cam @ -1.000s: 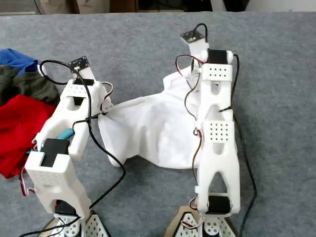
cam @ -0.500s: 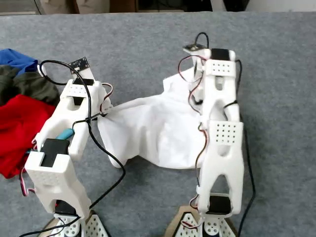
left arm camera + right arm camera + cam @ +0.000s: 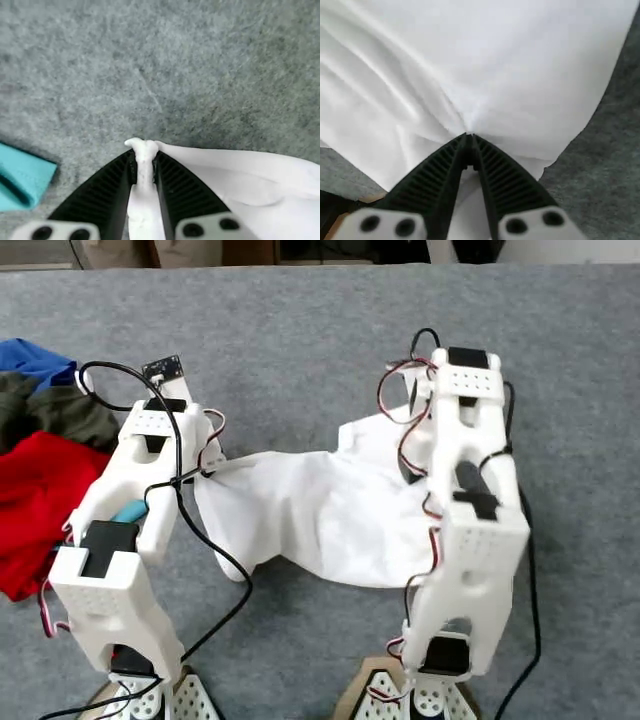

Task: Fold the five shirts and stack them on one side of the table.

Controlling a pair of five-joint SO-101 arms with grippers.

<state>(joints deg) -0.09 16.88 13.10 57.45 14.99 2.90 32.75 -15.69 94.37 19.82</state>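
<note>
Looks like the spreading-out step on the white shirt [image 3: 320, 510] to me; it lies crumpled mid-table between the two arms, not flat and with no fold in it yet. The left gripper [image 3: 144, 150] is clamped on a bunched bit of the shirt's left edge, with a little nub of cloth poking out past the tips. The right gripper [image 3: 468, 137] is pressed together over the shirt's right part; the cloth puckers right at its tips, so I read it as pinching fabric too.

My guess for the next move: let go with the right gripper and take a new grip on the shirt's back part, while the left one stays put; then lay the shirt flat on the grey table [image 3: 300, 330] before any folding. The grips are tiny pinches, so a hard tug could slip one out.

As for containers, the other shirts sit in a loose heap right on the table at the far left edge, not in a bin or basket; there's a red shirt [image 3: 40, 490] nearest, a dark olive shirt [image 3: 60, 415] behind it, and a blue shirt [image 3: 30, 355] farthest. There's also a teal scrap [image 3: 20, 182] just beside the left gripper; can't tell if it's another shirt.
</note>
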